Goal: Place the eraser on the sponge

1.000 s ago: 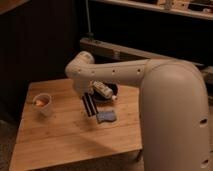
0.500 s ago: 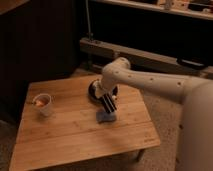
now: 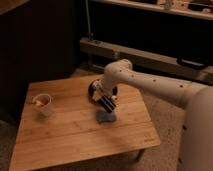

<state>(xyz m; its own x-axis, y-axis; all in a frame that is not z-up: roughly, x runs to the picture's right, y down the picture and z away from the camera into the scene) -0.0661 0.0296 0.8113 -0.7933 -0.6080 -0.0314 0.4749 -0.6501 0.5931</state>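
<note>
Well to the left of the sponge a white cup stands on the wooden table, something orange inside it; just behind the sponge and a little left sits a dark round object, too dim to name; directly above the sponge, well clear of it, hangs the gripper, its arm reaching in from the right. Whether it grasps anything I cannot tell; the eraser does not show as a separate thing, and the dark slanted block at the gripper's tip may be it or part of the gripper. I judge this fits either setting the eraser down or parting from it; both call for a straight vertical move with no sideways nudge. The eraser's heading stays unknowable; the sponge's long axis runs roughly left-right.
</note>
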